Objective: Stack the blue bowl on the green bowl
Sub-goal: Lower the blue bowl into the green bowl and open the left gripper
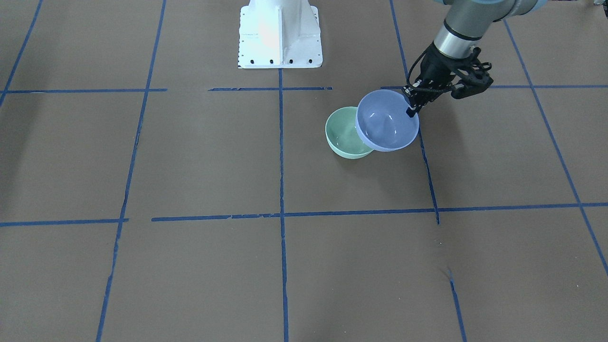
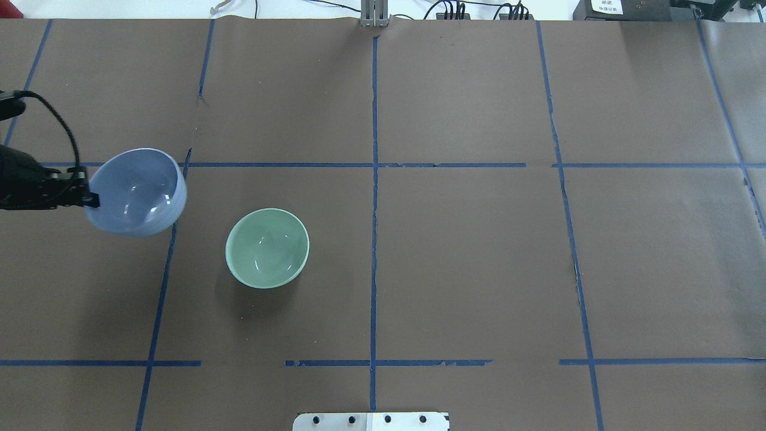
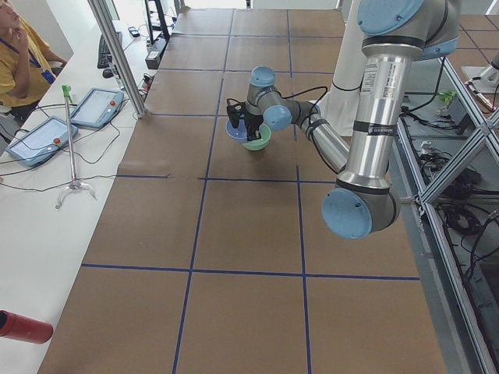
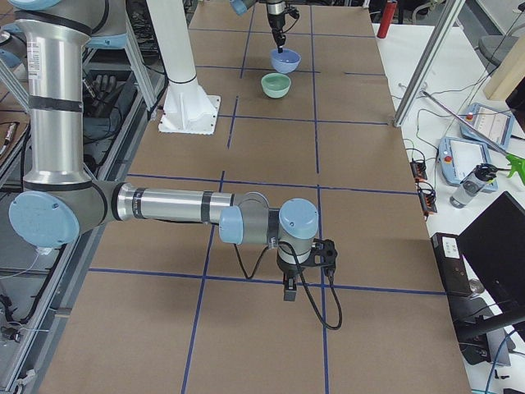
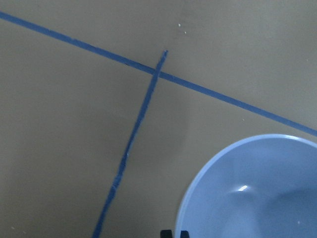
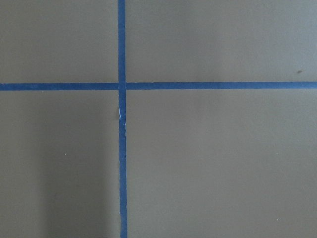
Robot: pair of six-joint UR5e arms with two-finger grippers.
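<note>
Nearest, right gripper (image 4: 289,287) hangs over the table (image 4: 246,345); whether it is spread or closed cannot be told. Beyond, green bowl (image 2: 267,248) sits upright. Farthest, left gripper (image 1: 411,111) pinches the rim of blue bowl (image 2: 136,191), raised, tilted, apparently not touching green bowl.

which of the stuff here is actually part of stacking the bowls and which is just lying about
Part of the job: blue bowl, held by its rim in the left end effector; green bowl, on the table.
Just lying about: right end effector, far from both bowls; two tablets on the side bench; red cylinder.
</note>
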